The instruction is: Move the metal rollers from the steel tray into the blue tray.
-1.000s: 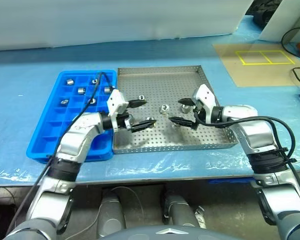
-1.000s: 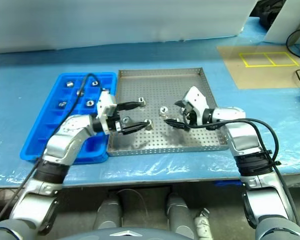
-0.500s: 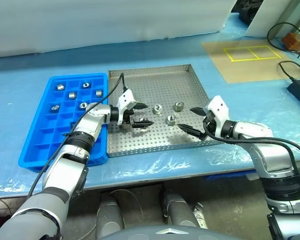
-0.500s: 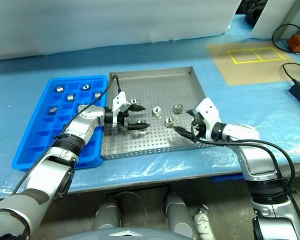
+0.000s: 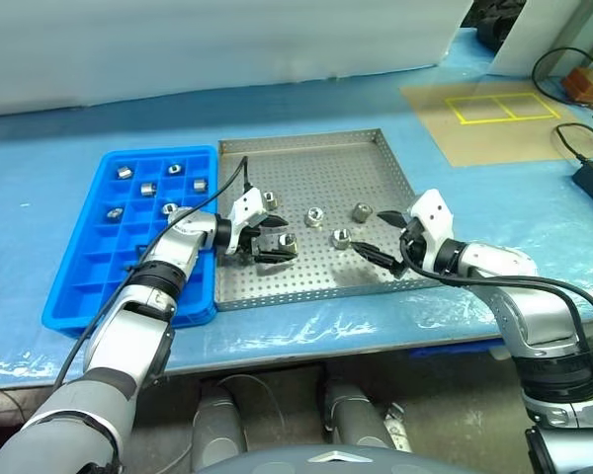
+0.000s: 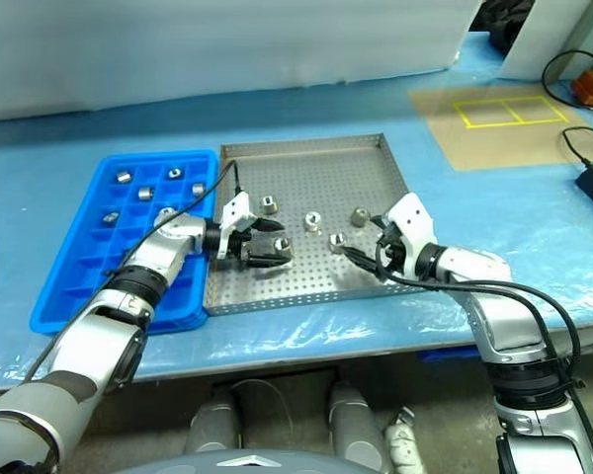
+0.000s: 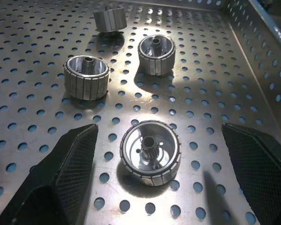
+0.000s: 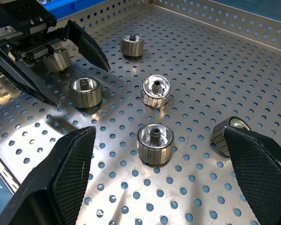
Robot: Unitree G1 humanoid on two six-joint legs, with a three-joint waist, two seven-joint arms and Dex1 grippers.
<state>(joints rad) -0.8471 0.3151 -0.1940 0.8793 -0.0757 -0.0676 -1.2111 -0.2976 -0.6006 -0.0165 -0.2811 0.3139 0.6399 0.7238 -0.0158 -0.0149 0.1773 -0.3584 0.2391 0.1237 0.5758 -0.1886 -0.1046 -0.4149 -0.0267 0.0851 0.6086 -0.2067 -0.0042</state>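
The steel tray [image 5: 306, 140] lies mid-table, with the blue tray [image 5: 84, 291] against its left side. Several metal rollers stand loose on the steel tray's perforated floor, among them one [image 5: 270, 200] near the left rim and one [image 5: 361, 210] further right. Several more sit in the blue tray's far compartments [image 5: 148, 188]. My left gripper [image 5: 283, 241] is open, low over the steel tray, its fingers [image 7: 70, 159] either side of a roller [image 7: 150, 152] without touching it. My right gripper [image 5: 378, 234] is open and empty, with a roller [image 8: 154, 143] just ahead of its fingers.
A black cable [image 5: 222, 183] runs from my left arm over the blue tray's corner. At the far right lie a tan mat with a yellow taped rectangle [image 5: 489, 107] and dark cables [image 5: 573, 69]. A white board stands along the table's back edge.
The camera has shifted. My left gripper has sunk to the steel tray's floor and now straddles a roller. My right gripper has drawn back a little toward the tray's right side, still open.
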